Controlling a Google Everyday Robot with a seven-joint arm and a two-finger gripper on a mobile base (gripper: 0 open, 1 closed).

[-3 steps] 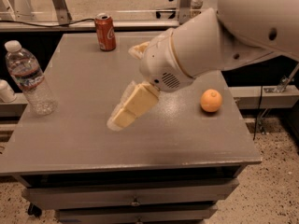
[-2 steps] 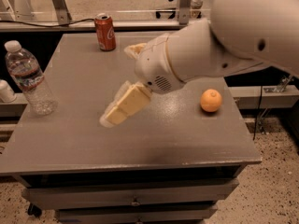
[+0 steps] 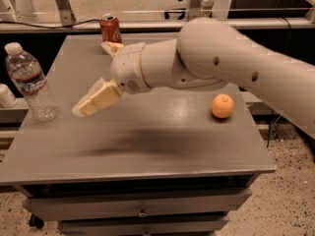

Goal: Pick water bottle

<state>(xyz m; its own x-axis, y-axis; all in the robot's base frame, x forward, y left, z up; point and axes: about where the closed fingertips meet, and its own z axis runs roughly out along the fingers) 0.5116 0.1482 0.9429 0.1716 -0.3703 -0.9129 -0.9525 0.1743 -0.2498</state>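
Observation:
The water bottle (image 3: pixel 29 82) is clear ribbed plastic with a white cap and a blue-and-red label. It stands upright near the left edge of the grey table (image 3: pixel 147 146). My gripper (image 3: pixel 92 78) hovers above the table just right of the bottle, pointing left at it without touching. Its two cream fingers are spread apart, one low at the front (image 3: pixel 93 101) and one further back (image 3: pixel 112 47). The gripper is open and empty.
A red soda can (image 3: pixel 110 28) stands at the table's far edge, behind the gripper. An orange (image 3: pixel 222 105) lies on the right side. A small white rounded object (image 3: pixel 6 96) sits off the table at the left. Drawers are below the tabletop.
The arm has swung left across the table, bringing the gripper closer to the water bottle. The bottle, can and orange have not moved.

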